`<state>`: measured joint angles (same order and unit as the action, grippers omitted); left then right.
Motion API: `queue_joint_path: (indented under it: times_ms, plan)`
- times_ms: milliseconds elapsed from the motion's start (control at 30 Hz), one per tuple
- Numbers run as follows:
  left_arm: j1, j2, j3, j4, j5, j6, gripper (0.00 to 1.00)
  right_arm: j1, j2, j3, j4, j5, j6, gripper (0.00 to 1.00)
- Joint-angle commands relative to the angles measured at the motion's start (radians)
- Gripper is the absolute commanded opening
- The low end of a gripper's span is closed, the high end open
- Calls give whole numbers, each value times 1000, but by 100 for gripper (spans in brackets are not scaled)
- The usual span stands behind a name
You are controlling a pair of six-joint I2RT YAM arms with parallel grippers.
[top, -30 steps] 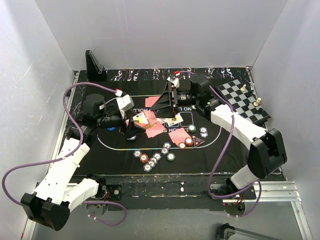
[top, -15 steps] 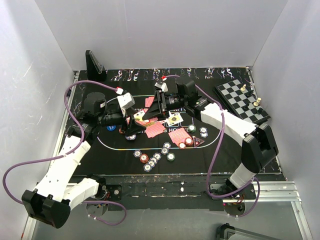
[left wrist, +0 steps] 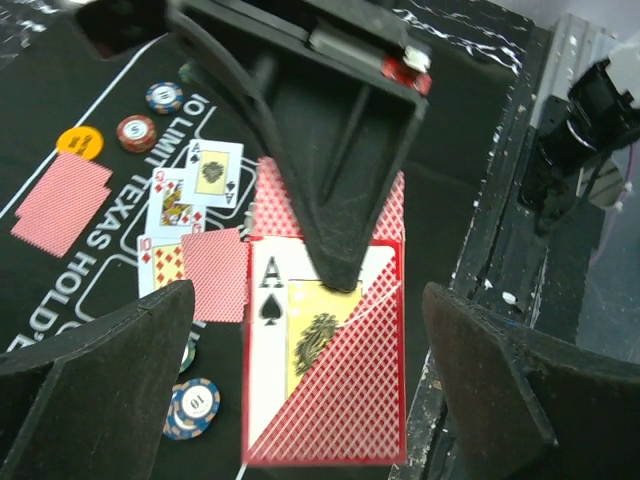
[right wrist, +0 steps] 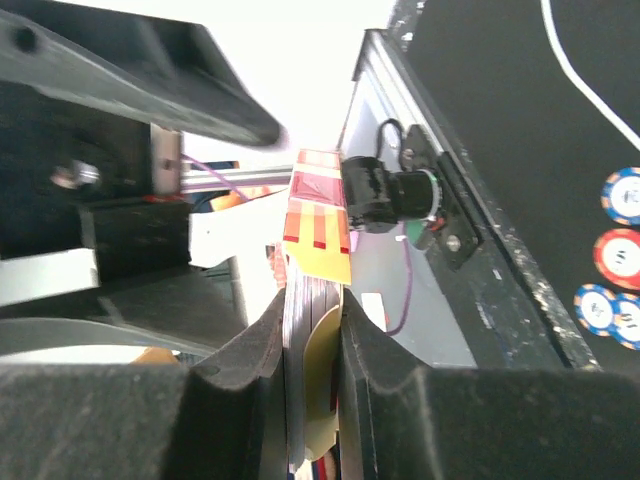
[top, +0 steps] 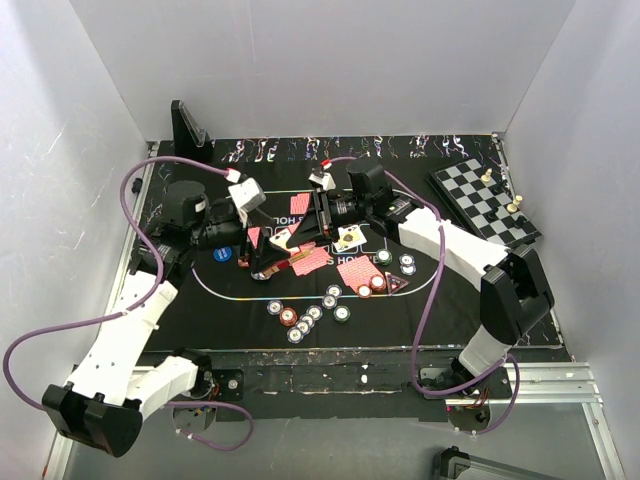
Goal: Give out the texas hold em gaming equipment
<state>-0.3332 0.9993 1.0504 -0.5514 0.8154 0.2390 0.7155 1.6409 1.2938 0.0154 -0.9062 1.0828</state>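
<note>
The right gripper (right wrist: 312, 330) is pinching a small stack of playing cards (left wrist: 325, 370) flat between nearly closed fingers, above the left-centre of the mat (top: 240, 305). The left gripper (left wrist: 305, 300) is gaping wide, holding nothing. The cards are hanging squarely between its fingers, faces toward its camera, long axis running along its reach, touching neither finger.
</note>
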Motion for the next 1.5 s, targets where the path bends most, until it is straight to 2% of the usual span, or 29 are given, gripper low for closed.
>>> queue_joint_path:
  times_ms: [0, 100, 167, 300, 400, 567, 867, 900, 967, 1033, 1167, 1367, 1467]
  plan:
    - [94, -11, 75, -38, -16, -93, 98, -1, 34, 30, -168, 32, -182, 3]
    - [195, 4, 105, -59, 16, -127, 98, 9, 106, 51, -228, 36, -253, 3]
    - [242, 13, 128, -74, 16, -139, 98, 35, 172, 103, -328, 88, -338, 3]
    - [292, 19, 160, -105, -8, -161, 98, 104, 333, 307, -580, 196, -535, 1]
    - [313, 16, 169, -125, -45, -178, 98, 142, 408, 363, -559, 204, -553, 1]
    - [326, 24, 198, -171, -113, -194, 98, 208, 522, 469, -649, 262, -629, 1]
    - [324, 39, 238, -191, -145, -231, 98, 240, 570, 408, -563, 270, -638, 1]
    - [324, 38, 240, -190, -151, -231, 98, 240, 565, 397, -552, 270, -639, 4]
    - [326, 39, 241, -197, -165, -231, 98, 240, 571, 384, -555, 274, -644, 27]
    - [324, 41, 238, -208, -189, -231, 98, 240, 567, 378, -574, 289, -659, 40]
    - [324, 25, 211, -214, -231, -227, 98, 240, 511, 335, -574, 360, -675, 55]
    - [324, 13, 189, -231, -275, -181, 98, 237, 438, 341, -612, 449, -684, 66]
    - [324, 1, 183, -240, -285, -165, 98, 231, 383, 348, -638, 480, -684, 80]
